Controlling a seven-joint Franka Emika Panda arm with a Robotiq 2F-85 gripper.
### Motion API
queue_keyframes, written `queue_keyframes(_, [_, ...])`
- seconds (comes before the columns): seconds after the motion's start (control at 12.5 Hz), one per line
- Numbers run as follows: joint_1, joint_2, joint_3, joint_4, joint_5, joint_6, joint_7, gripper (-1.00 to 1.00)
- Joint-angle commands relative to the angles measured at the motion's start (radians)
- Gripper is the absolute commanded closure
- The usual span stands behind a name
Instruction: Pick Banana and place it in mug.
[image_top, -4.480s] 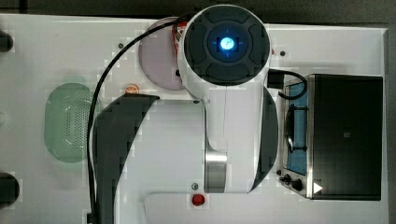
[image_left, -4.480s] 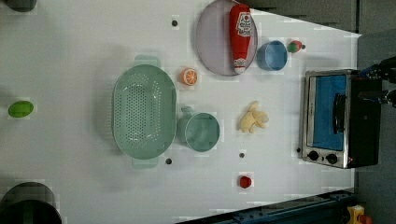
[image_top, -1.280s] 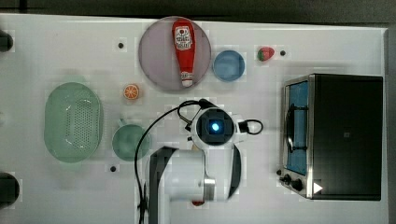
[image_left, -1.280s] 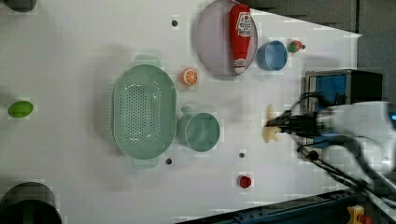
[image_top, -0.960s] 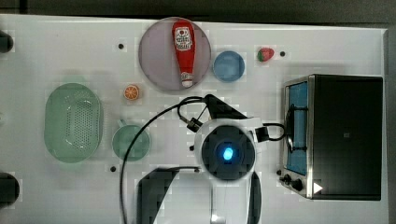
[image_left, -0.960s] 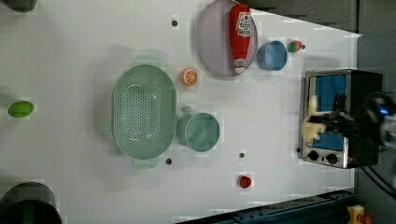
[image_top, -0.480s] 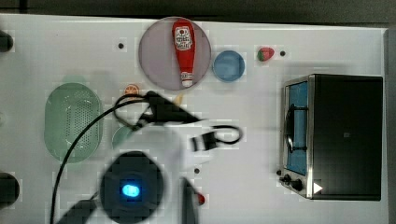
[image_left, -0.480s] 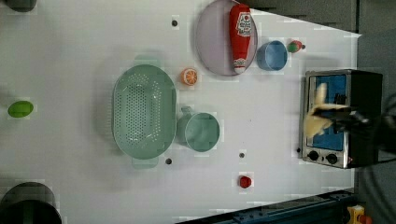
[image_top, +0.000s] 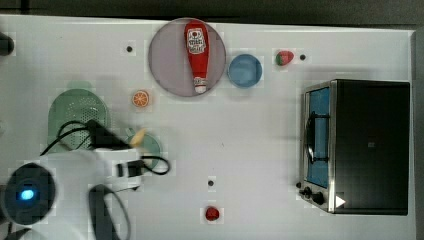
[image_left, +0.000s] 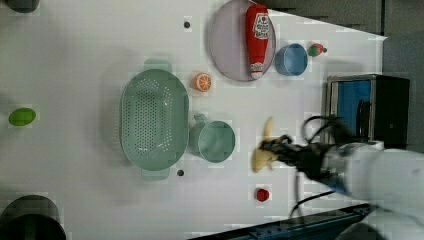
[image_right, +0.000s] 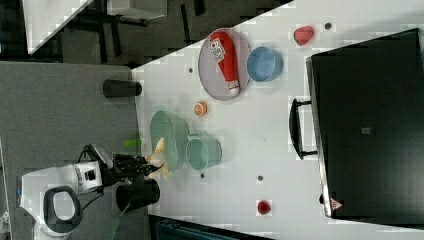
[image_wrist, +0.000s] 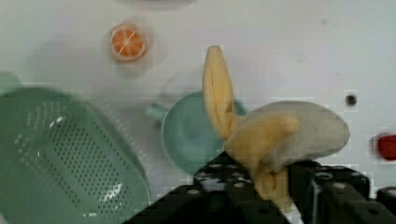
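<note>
Above the mug (image_wrist: 189, 135), hand (image_wrist: 266, 186) clamped on banana (image_wrist: 247, 130), mug holding nothing, basket (image_wrist: 60, 154) beside it bare

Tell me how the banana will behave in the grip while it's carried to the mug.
The banana, held in the gripper, looks soft: its peel flaps splay apart, so it may flop or shift. It seems light for its size. Its long flap could catch the mug rim.

No lettering can be read; the ketchup bottle (image_top: 197, 54) on the plate, upper middle of the top view, bears an illegible label.
</note>
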Motion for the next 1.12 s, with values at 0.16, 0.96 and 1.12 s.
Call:
queue_keyframes(0.16, [-0.007, 0.144, 0.011, -0.012, 0.019, 0.146, 0.15, 0.43])
queue_keyframes(0.96, [-0.007, 0.315, -0.013, -0.037, 0.01, 0.311, 0.15, -0.76])
queue_keyframes(1.12, [-0.008, 0.313, -0.018, -0.036, 0.011, 0.314, 0.151, -1.0])
